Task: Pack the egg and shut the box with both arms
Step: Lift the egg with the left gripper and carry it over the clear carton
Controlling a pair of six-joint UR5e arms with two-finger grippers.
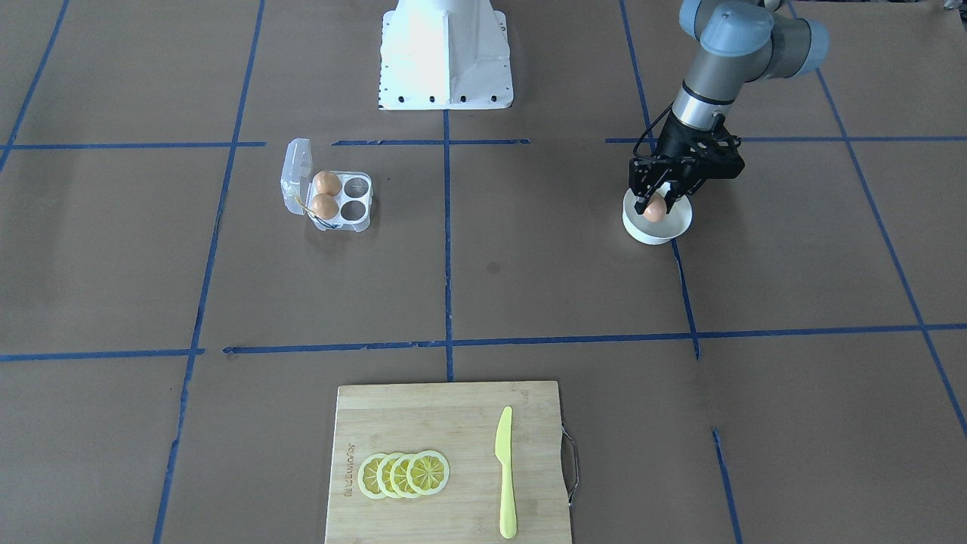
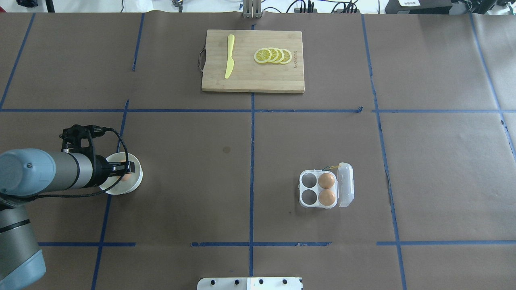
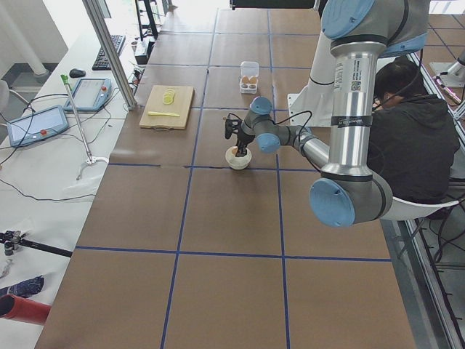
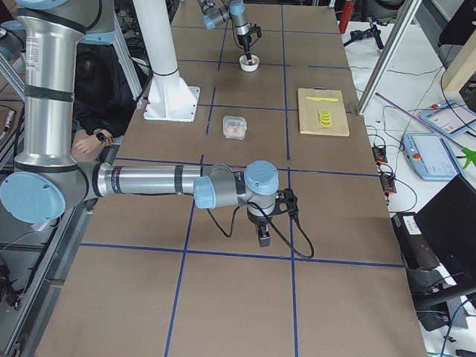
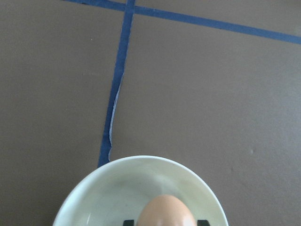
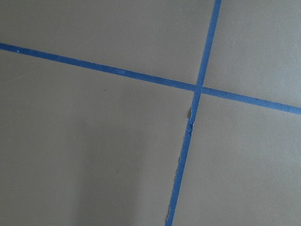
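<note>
left gripper (image 1: 656, 202) is tipped down over bowl (image 1: 639, 230), egg (image 1: 655, 211) pinched; box (image 1: 345, 204) seen well apart at 9 o'clock (front view); right gripper (image 4: 263, 236) is empty, open or closed can't be told.

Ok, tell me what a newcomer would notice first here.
The left gripper hangs in the white bowl, straddling an egg. Across the table the box lies open, with two eggs in it and two cups empty. On the operators' side sits a cutting board with lemon slices and a yellow knife.
</note>
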